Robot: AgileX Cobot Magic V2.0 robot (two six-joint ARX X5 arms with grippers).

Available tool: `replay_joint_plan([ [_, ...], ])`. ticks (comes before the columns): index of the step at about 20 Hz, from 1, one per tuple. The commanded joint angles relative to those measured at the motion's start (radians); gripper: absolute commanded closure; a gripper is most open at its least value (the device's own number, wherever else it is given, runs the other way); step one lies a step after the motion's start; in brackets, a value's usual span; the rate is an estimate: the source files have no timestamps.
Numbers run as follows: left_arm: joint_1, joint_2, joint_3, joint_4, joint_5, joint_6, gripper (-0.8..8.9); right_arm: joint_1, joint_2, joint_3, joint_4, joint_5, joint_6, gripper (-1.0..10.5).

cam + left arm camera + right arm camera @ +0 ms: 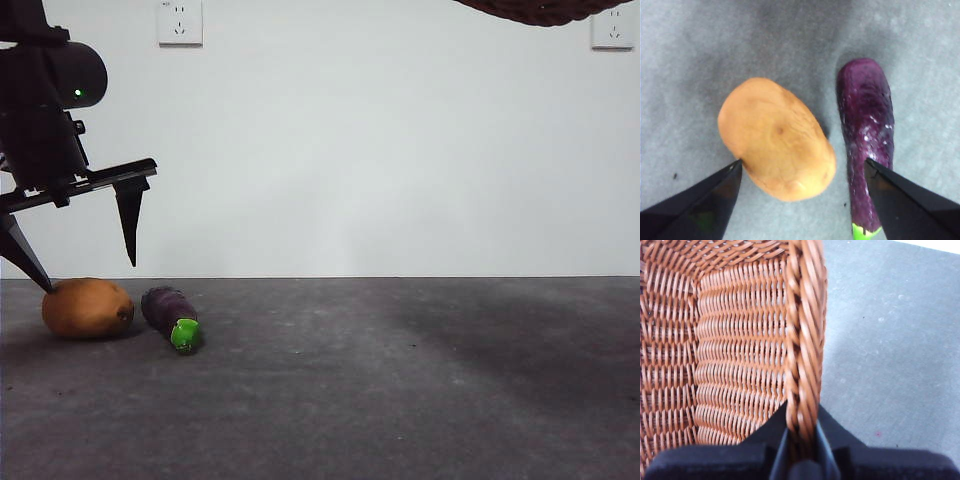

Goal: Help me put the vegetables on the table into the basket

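Brown potato (776, 160) between our left pincer's (802, 167) spread jaws, resting on surface (400, 400); pickup step. We judge next move: descend, close across its short width. Eggplant (866, 145) just beside one jaw, long axis along jaws, green stem toward wrist. Farther off, our right pincer (802, 432) clamps basket (740, 340) rim, basket aloft.

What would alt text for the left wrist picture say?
A brown potato and a purple eggplant lie side by side on a grey table, with the left gripper open above them, one black jaw on each side of the potato.
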Motion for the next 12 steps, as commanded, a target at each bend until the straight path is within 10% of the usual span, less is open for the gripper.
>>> replay_joint_plan([
  [1,-0.002,0.029,0.022,-0.004,-0.005,-0.014,3.99,0.001,-0.001,-0.001,0.019,-0.020,-0.004,9.6],
  [12,-0.003,0.101,0.023,-0.012,-0.034,-0.017,4.02,0.001,-0.001,-0.001,0.020,-0.056,-0.019,9.6],
])
